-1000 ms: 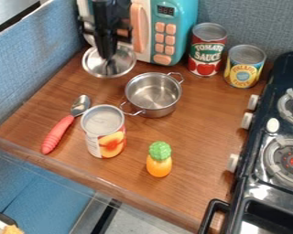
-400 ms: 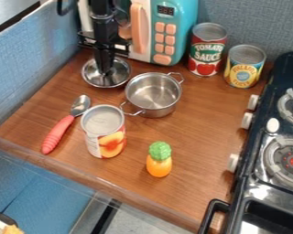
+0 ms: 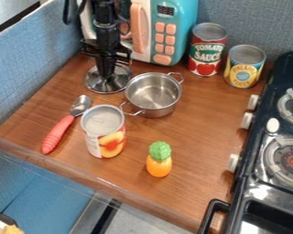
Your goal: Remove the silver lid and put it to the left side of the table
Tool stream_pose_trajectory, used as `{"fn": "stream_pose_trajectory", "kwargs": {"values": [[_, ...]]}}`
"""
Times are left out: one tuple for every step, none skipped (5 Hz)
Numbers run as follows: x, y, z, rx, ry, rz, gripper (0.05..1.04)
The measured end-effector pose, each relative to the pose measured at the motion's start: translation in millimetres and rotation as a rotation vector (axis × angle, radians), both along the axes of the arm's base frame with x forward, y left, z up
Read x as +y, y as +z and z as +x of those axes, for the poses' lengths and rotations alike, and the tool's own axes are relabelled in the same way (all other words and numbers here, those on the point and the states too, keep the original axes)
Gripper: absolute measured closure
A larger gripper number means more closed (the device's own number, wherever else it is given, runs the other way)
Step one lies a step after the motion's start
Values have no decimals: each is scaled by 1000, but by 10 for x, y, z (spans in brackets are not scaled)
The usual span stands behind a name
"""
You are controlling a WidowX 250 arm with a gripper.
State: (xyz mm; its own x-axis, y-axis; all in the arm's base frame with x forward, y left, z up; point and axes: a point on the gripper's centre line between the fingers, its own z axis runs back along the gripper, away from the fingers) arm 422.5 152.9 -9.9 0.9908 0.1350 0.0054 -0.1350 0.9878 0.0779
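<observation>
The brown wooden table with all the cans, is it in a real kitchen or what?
Probably a play kitchen set up for a robot: there's a small teal-and-white toy microwave with peach buttons, a black stovetop with round burners, and a black robot gripper.

Wide lane of open counter btwn pot & stove. Tight squeeze btwn pot & lid. Microwave blocks the back; spoon & peach can obstruct nearer side, w/ pot handle crowding that can.
</observation>
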Motion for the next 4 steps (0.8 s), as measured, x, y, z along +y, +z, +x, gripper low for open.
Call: {"fn": "stream_pose_trajectory", "kwargs": {"values": [[-18, -53, -39, -1, 3, 10, 859], [-56, -32, -141, 5, -13, 6, 613], [-109, 294, -111, -97, -12, 0, 335], [-168, 604, -136, -171, -27, -6, 87]]}}
